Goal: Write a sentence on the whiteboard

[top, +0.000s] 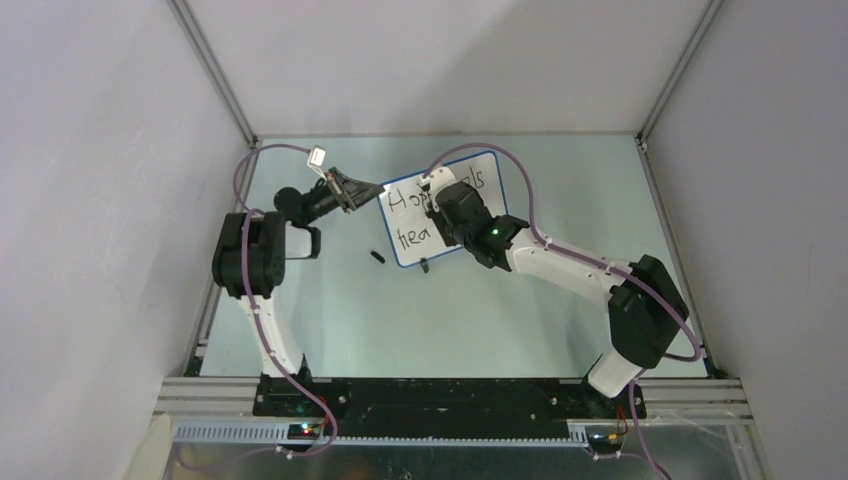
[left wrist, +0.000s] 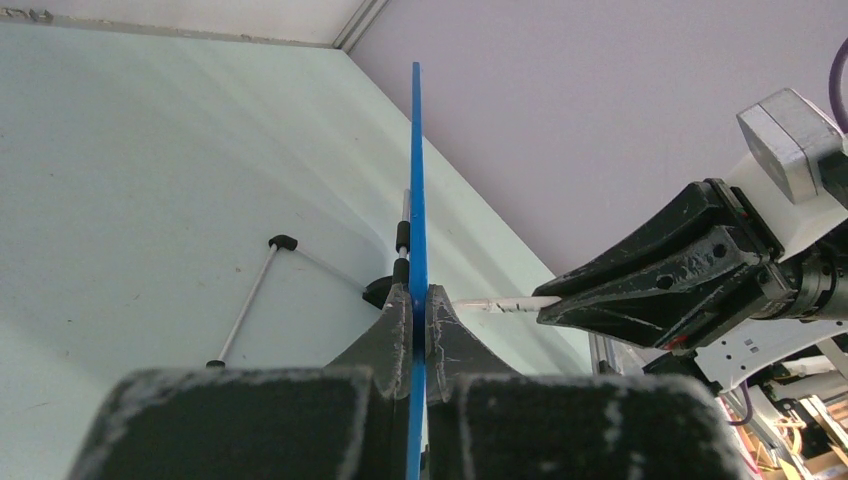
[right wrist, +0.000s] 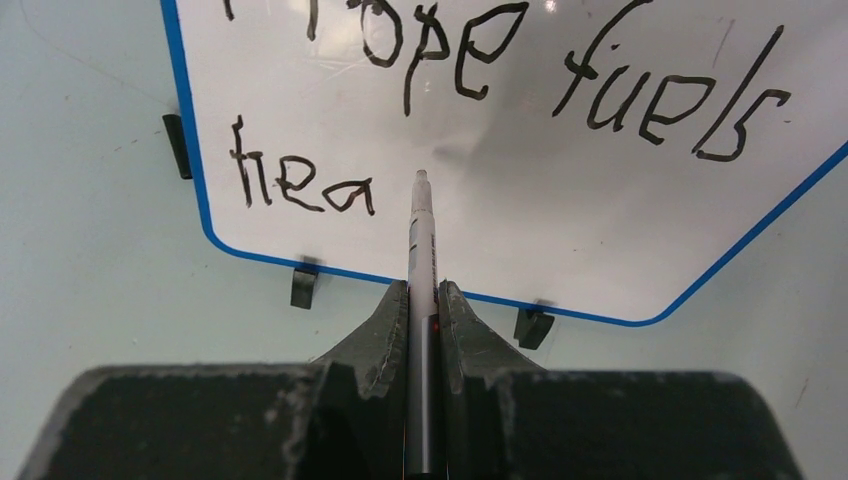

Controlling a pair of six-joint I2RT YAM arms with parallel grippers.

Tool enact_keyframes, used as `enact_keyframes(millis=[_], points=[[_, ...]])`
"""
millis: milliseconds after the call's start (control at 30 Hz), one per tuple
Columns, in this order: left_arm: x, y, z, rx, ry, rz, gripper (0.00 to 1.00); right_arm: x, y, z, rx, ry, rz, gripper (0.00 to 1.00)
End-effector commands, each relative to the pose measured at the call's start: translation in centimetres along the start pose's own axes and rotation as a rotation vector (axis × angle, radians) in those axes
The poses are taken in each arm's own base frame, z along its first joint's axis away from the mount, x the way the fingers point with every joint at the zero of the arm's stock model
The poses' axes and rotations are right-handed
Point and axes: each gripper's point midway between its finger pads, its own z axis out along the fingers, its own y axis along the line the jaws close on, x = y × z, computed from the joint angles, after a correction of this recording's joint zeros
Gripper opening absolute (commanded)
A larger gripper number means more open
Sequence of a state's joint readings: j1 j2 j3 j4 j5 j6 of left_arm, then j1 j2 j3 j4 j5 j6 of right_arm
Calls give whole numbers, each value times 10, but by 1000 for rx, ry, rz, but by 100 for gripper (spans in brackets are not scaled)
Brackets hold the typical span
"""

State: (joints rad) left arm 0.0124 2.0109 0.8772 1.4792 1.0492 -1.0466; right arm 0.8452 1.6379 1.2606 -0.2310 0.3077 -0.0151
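Note:
The whiteboard (top: 405,228), white with a blue frame, is held above the table at mid-back. My left gripper (top: 372,190) is shut on its left edge; the left wrist view shows its jaws (left wrist: 418,295) clamped on the blue frame (left wrist: 416,180). The sentence (right wrist: 470,60) reads "Hope fuels" on the top line and "hea" (right wrist: 300,188) below. My right gripper (right wrist: 423,290) is shut on the black-and-white marker (right wrist: 421,235). The marker tip sits just right of "hea"; contact with the board cannot be told. The right gripper (top: 440,205) covers the board's middle in the top view.
A small black cap (top: 377,257) lies on the table left of the board's near corner. A black clip foot (top: 424,265) sticks out at the near edge. A thin rod with black ends (left wrist: 245,310) is beneath the board. Grey walls enclose the table.

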Motion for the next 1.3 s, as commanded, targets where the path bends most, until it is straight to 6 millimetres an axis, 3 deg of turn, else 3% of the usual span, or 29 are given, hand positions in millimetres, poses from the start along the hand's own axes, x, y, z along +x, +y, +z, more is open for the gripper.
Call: enact_keyframes(millis=[0, 467, 1267], points=[[0, -13, 5, 53, 20, 56, 0, -10, -6, 7, 28, -39, 29, 0], [1, -13, 5, 53, 20, 56, 0, -3, 2, 17, 14, -23, 14, 0], [1, -12, 6, 53, 20, 54, 0, 18, 8, 17, 9, 30, -7, 0]])
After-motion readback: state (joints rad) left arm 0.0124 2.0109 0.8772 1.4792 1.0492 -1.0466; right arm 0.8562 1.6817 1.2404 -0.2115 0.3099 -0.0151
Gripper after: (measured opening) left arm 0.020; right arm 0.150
